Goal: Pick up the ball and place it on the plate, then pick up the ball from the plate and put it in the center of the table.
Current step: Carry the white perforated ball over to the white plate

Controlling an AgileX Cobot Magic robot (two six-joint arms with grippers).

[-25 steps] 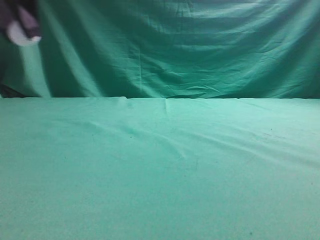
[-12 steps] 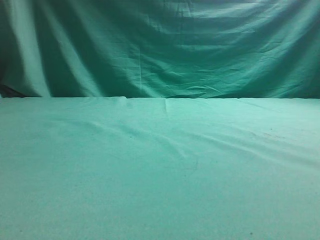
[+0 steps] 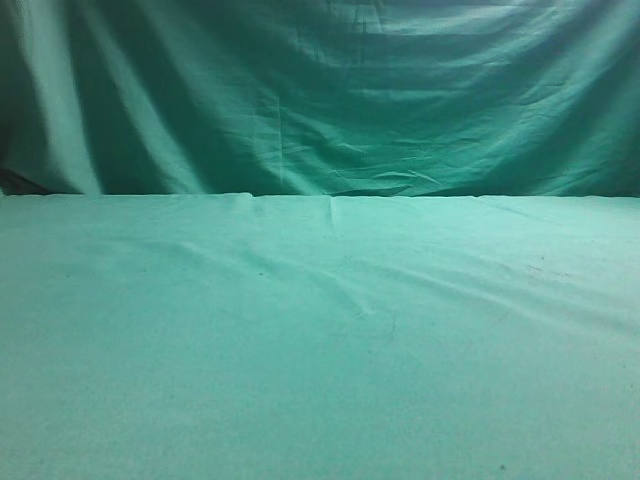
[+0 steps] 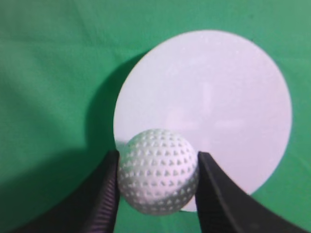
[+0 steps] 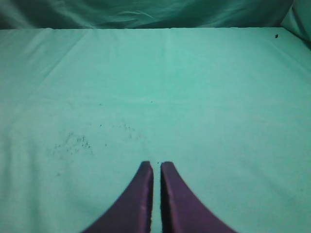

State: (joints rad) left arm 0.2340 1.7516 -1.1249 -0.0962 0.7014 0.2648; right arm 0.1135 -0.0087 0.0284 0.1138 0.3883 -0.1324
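In the left wrist view my left gripper [image 4: 158, 167] is shut on the white dimpled ball [image 4: 158, 170], its two black fingers touching the ball's sides. The ball hangs above the near edge of a round white plate [image 4: 218, 97] that lies on the green cloth of the table [image 4: 43, 97]. In the right wrist view my right gripper [image 5: 156, 167] is shut and empty, low over bare green cloth [image 5: 155, 87]. The exterior view shows only the table [image 3: 320, 330]; ball, plate and both grippers are out of that view.
A darker green backdrop curtain [image 3: 350, 100] hangs behind the table's far edge. The cloth is lightly wrinkled, with small dark specks [image 5: 73, 143] left of my right gripper.
One second ago my left gripper with the ball showed at the exterior view's top left corner. It has since moved out of that view. Nothing else has changed.
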